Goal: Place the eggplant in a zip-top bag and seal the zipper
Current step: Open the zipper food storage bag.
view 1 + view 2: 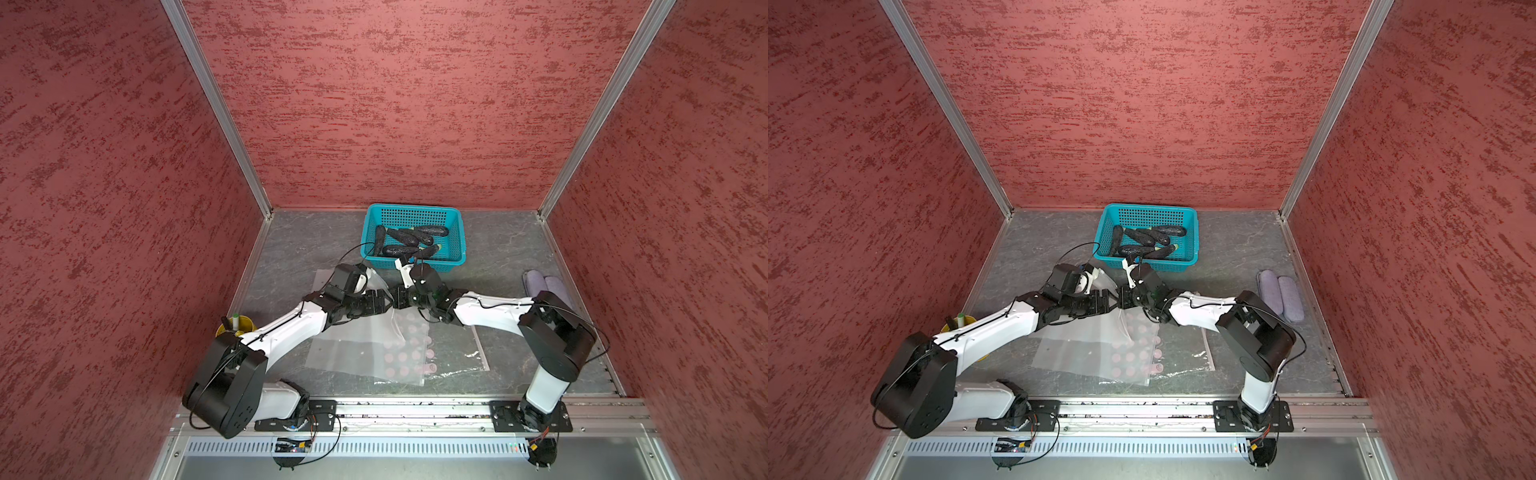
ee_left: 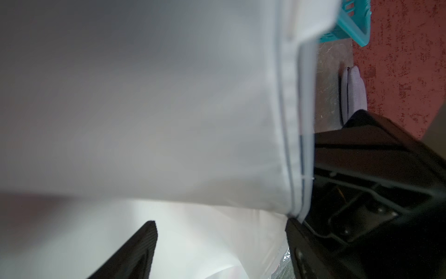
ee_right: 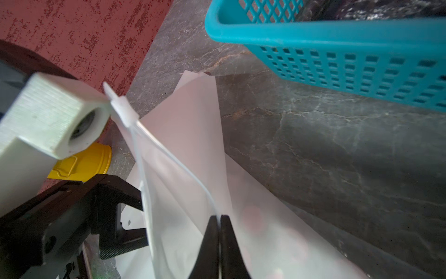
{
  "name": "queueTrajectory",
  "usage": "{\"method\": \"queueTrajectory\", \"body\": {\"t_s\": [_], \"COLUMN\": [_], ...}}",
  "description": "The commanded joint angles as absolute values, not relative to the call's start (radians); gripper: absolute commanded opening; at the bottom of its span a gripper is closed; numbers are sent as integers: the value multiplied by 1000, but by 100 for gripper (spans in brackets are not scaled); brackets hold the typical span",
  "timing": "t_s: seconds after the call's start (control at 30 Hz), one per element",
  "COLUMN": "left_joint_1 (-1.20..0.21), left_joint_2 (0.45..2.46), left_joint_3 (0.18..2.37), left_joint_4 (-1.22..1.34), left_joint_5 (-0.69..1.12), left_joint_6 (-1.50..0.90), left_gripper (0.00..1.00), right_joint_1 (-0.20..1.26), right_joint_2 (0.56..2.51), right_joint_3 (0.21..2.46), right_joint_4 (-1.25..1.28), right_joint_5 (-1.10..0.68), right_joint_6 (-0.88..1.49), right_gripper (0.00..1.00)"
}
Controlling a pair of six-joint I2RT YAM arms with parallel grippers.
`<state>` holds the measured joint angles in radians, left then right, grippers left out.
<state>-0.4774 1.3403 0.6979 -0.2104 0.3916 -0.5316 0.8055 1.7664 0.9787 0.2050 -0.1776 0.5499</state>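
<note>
Frosted zip-top bag [image 3: 183, 116], mouth parted; eggplants [image 1: 401, 237] black.

A lab test booth (red panel walls [image 1: 415, 104], aluminium frame posts [image 1: 219, 108]).

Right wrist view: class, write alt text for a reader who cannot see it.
The right gripper, jaws shut, pinches the zipper edge of a translucent zip-top bag raised above the grey table. A teal basket stands on the table nearby, dark eggplants just visible inside.
</note>
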Motion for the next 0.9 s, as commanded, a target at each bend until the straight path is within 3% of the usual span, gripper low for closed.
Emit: {"method": "queueTrajectory", "body": {"t_s": [0.0, 0.27, 0.43, 0.53, 0.73, 0.87], "left_joint_1": [-495, -516, -515, -515, -514, -519], "left_joint_2": [1339, 1333, 1292, 1285, 1269, 1277], "left_joint_3": [687, 690, 676, 678, 679, 675], "left_joint_4": [-102, -85, -144, -193, -233, -193], "left_joint_5": [454, 478, 409, 375, 347, 375], "left_joint_6": [-548, -535, -546, -548, -549, -548], "left_gripper": [86, 83, 54, 47, 46, 66], "right_joint_1": [816, 808, 796, 793, 790, 789], "right_joint_2": [1729, 1720, 1717, 1717, 1720, 1717], "right_joint_3": [997, 990, 987, 995, 1007, 1008], "right_joint_4": [217, 226, 221, 211, 187, 193], "right_joint_5": [-186, -194, -187, -179, -157, -169], "right_joint_6": [560, 571, 572, 566, 561, 564], "right_gripper": [0, 0, 0, 0, 0, 0]}}
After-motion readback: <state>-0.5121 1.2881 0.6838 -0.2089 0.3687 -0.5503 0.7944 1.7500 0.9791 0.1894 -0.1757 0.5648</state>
